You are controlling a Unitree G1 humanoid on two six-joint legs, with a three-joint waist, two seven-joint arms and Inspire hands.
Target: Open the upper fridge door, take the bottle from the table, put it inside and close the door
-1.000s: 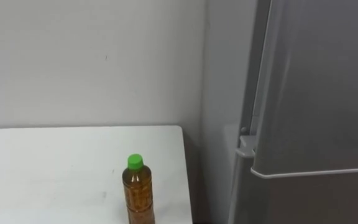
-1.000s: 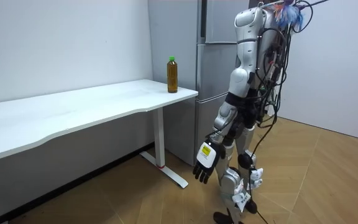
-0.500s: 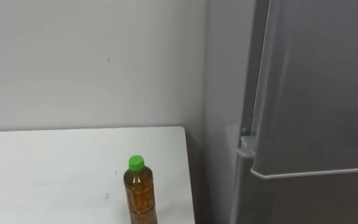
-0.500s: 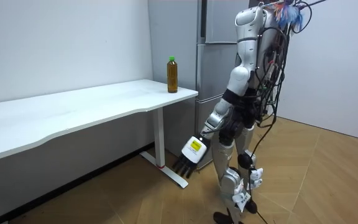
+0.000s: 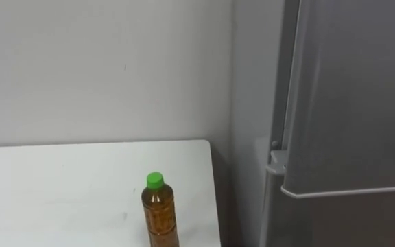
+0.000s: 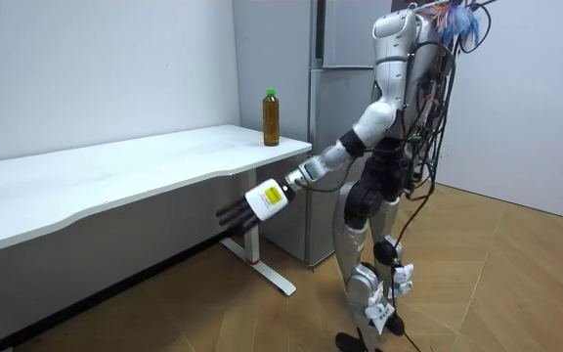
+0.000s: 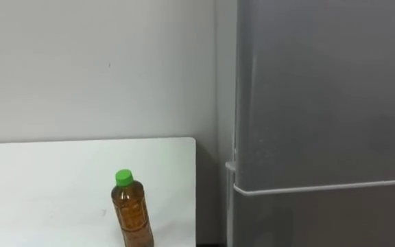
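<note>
You are looking at a plain pale wall [image 5: 101, 68] meeting a long white worktop [image 5: 60, 185], with a wood-pattern floor [image 6: 477, 284] below in the room view. The clear plastic bottle of amber drink [image 5: 159, 216] stands upright on the worktop near its right-hand end, close to the edge that faces the fridge, and its round green cap [image 5: 155, 180] is screwed on top. Nothing touches the bottle. Just beside that end of the worktop, across a narrow gap, stands the tall grey metal fridge [image 5: 348, 123]. Its doors are closed, and the seam under the upper door [image 5: 348, 191] runs across at about the height of the bottle's cap. In the room view the robot stands upright on the floor in front of the fridge, facing the wall and the worktop's corner. Your left robot hand [image 6: 252, 207] reaches out on a raised arm towards the room view's left, in front of the worktop's edge and lower than its top, well apart from the bottle. Its dark fingers [image 6: 231, 216] are stretched out straight and hold nothing.
</note>
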